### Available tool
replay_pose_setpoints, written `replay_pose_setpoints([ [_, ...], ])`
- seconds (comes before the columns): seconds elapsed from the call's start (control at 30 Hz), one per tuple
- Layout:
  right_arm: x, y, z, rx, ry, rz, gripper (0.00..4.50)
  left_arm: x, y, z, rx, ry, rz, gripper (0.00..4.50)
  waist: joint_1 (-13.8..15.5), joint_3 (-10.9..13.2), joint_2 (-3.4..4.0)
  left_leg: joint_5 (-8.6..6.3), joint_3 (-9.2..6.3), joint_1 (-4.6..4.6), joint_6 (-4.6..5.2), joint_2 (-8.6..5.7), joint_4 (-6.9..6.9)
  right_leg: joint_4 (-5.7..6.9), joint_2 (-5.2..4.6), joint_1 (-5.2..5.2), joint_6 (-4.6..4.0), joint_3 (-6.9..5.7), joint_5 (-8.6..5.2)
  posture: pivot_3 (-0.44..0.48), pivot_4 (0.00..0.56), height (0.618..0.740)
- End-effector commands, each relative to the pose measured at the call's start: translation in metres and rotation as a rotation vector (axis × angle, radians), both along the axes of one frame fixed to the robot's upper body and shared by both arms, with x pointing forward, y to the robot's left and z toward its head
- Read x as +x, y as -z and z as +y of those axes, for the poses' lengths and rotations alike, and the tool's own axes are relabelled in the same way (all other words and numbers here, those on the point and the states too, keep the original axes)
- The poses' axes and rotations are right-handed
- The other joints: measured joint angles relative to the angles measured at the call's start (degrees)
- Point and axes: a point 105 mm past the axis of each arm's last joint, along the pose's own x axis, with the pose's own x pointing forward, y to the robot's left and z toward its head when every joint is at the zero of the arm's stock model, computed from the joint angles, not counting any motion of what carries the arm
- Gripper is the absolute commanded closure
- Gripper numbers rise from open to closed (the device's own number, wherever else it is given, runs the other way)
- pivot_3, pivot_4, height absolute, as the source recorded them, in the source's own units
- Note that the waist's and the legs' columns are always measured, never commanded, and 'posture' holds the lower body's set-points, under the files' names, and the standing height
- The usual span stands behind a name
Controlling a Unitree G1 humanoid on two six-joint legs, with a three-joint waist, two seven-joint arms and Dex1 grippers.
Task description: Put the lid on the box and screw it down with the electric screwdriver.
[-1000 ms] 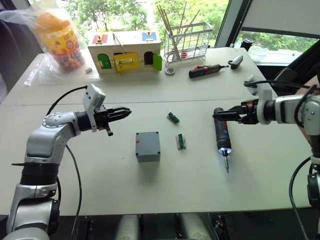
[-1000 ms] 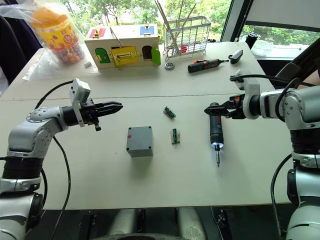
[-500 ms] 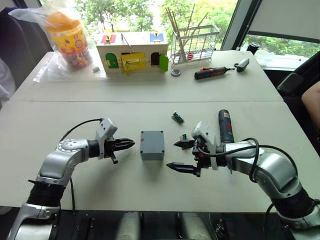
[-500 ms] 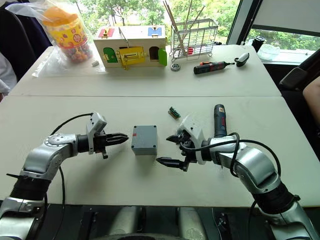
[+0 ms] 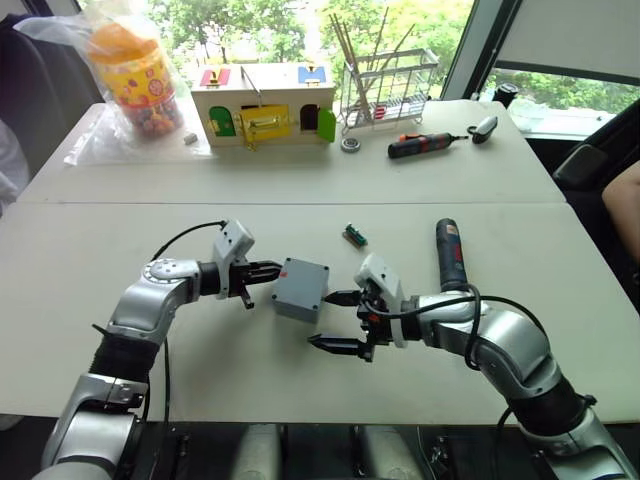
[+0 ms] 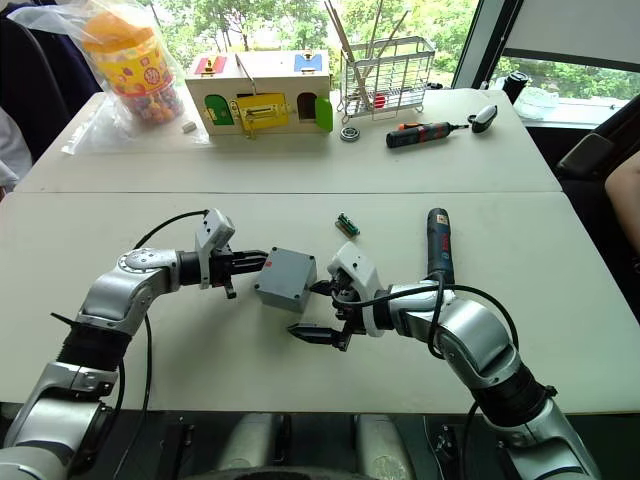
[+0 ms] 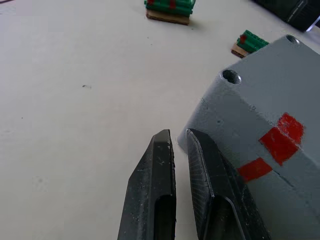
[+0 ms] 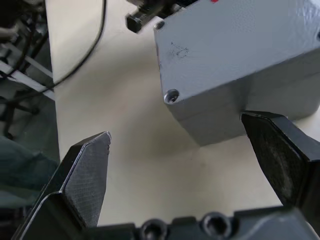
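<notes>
Box: the box (image 5: 300, 288) sits mid-table, flat but turned a little, lid (image 8: 235, 47) already seated on it.
Left jaws: my left gripper (image 5: 268, 272) is pinched together, tips at the box's side.
Right jaws: my right gripper (image 5: 336, 321) is spread wide beside the box; I should square it, then close gently.
Screwdriver: the screwdriver (image 5: 449, 254) lies flat, near my right arm.
</notes>
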Motion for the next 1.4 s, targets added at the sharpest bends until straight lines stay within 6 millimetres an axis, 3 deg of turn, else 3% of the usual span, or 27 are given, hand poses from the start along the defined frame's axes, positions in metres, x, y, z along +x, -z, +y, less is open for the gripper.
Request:
replay_pose_setpoints([
  [0.03, -0.009, -0.021, 0.008, 0.056, -0.035, -0.028, 0.05, 0.006, -0.006, -0.007, 0.002, 0.037, -0.057, 4.05, -0.01, 0.00, 0.00, 0.00, 0.00, 0.00, 0.00, 0.00, 0.00, 0.01, -0.02, 0.00, 0.00, 0.00, 0.00, 0.000, 0.150, 0.736],
  [0.13, -0.011, -0.020, 0.003, 0.019, -0.023, -0.044, 0.05, 0.020, -0.002, 0.001, 0.057, -0.029, -0.105, 4.05, 0.01, 0.00, 0.00, 0.00, 0.00, 0.01, 0.00, -0.01, 0.01, 0.01, -0.02, 0.00, 0.00, 0.00, 0.00, 0.000, 0.150, 0.736],
  [0.23, 0.002, -0.030, -0.013, -0.035, 0.023, -0.147, 0.05, 0.028, -0.005, 0.028, 0.097, -0.110, -0.121, 4.05, -0.01, 0.00, -0.01, 0.00, 0.00, 0.00, 0.00, -0.02, 0.01, 0.01, -0.02, 0.00, 0.00, 0.00, 0.00, 0.000, 0.150, 0.736],
  [0.33, 0.014, -0.034, -0.023, -0.101, 0.036, -0.235, 0.05, 0.022, -0.007, 0.045, 0.114, -0.119, -0.105, 4.05, -0.35, 0.00, -0.01, 0.00, 0.02, -0.01, 0.00, -0.03, 0.00, 0.01, -0.02, -0.05, 0.00, 0.00, 0.00, 0.000, 0.150, 0.736],
  [0.4, 0.024, -0.031, -0.027, -0.141, 0.033, -0.278, 0.05, 0.006, -0.007, 0.051, 0.117, -0.080, -0.069, 4.05, -0.57, 0.00, -0.01, 0.00, 0.00, 0.00, 0.01, 0.00, -0.04, 0.02, 0.04, -0.07, 0.00, 0.00, 0.00, 0.000, 0.150, 0.736],
  [0.53, 0.038, -0.019, -0.024, -0.169, -0.010, -0.325, 0.05, -0.028, -0.004, 0.047, 0.113, -0.003, 0.007, 4.05, -1.07, 0.00, 0.00, 0.00, 0.01, -0.01, 0.01, 0.10, -0.09, 0.00, -0.04, -0.08, -0.01, 0.01, 0.00, 0.000, 0.150, 0.736],
  [0.73, 0.038, -0.011, -0.013, -0.157, -0.111, -0.347, 0.05, -0.048, 0.004, 0.034, 0.102, 0.020, 0.054, 4.05, -1.01, -0.01, -0.01, 0.00, 0.00, -0.02, 0.00, 0.10, -0.01, 0.06, -0.09, -0.04, 0.00, 0.00, 0.00, 0.000, 0.150, 0.736],
  [1.1, 0.017, -0.005, -0.006, -0.133, -0.192, -0.284, 0.05, -0.030, -0.004, 0.022, 0.064, -0.024, -0.001, 4.05, -1.12, -0.01, -0.02, 0.00, 0.00, -0.02, 0.00, 0.09, 0.00, 0.07, -0.09, -0.04, 0.00, 0.00, 0.00, 0.000, 0.150, 0.736],
  [1.23, 0.020, -0.002, -0.010, -0.151, -0.149, -0.285, 0.05, -0.026, -0.004, 0.044, 0.138, -0.049, -0.001, 4.05, -1.64, -0.01, -0.02, 0.00, 0.00, -0.01, 0.00, 0.09, -0.01, 0.08, -0.02, -0.06, 0.00, 0.00, 0.00, 0.000, 0.150, 0.736],
  [1.4, 0.027, -0.001, -0.013, -0.164, -0.120, -0.305, 0.05, -0.048, -0.002, 0.049, 0.162, 0.045, 0.062, 4.05, -1.58, -0.01, -0.02, 0.00, 0.01, 0.02, 0.00, 0.09, -0.05, 0.10, -0.01, -0.08, -0.01, 0.01, 0.00, 0.000, 0.150, 0.736],
])
